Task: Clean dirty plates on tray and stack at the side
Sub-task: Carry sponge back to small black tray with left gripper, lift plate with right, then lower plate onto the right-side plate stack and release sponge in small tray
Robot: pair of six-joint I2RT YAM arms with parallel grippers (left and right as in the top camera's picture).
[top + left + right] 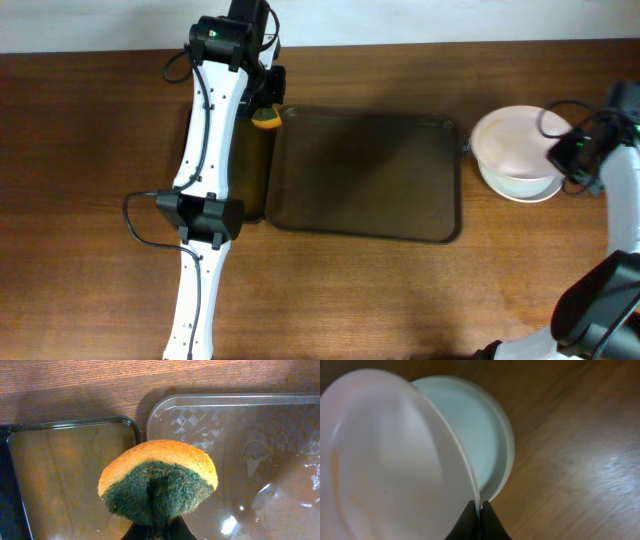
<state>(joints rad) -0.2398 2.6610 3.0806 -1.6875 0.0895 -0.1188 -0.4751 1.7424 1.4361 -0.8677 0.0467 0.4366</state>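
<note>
The tray holds no plates now, so the cleaning looks done, though wet smears show on it in the left wrist view. The right gripper is pinched tight on the rim of a pale plate, held tilted over a second plate that lies flat on the tabletop just right of the tray. What seems left is to lower this plate onto the stack and let go. The left gripper is clamped on the sponge, above the tray's far left corner, beside a smaller dark tray.
</note>
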